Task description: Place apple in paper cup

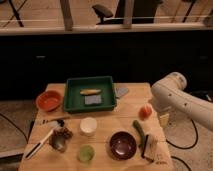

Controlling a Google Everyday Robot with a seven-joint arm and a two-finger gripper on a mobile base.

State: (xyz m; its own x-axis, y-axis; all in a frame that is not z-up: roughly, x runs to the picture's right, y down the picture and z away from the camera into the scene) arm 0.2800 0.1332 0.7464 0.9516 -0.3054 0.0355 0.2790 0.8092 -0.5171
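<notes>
My arm (176, 96) reaches in from the right, its pale curved shell hanging over the right edge of the wooden counter (111, 119). My jaws point down at that edge, just right of the apple (145, 112) and a little lower, and I cannot tell whether they are open or closed. They hold nothing that I can make out. The apple sits on the counter near its right side, apart from my jaws and just above the upper end of the long green cucumber (139, 130). The paper cup (88, 126) stands upright near the middle of the counter, well to the left of the apple, with bare wood between them. Behind the cup lies the green tray (71, 95), which holds a yellowish oblong thing (90, 91) and a grey pad (92, 100) just in front of it. A grey flat piece (121, 91) lies just beside the tray's right rim. The orange-red bowl (49, 100) sits left of the tray. In front of the paper cup stands the light green cup (86, 153), and to its right the dark bowl (123, 144), close to the cucumber's lower end. A pale packet (150, 149) lies near the front right corner. At the front left lie a white utensil (40, 144) and a crumpled object (60, 139).
</notes>
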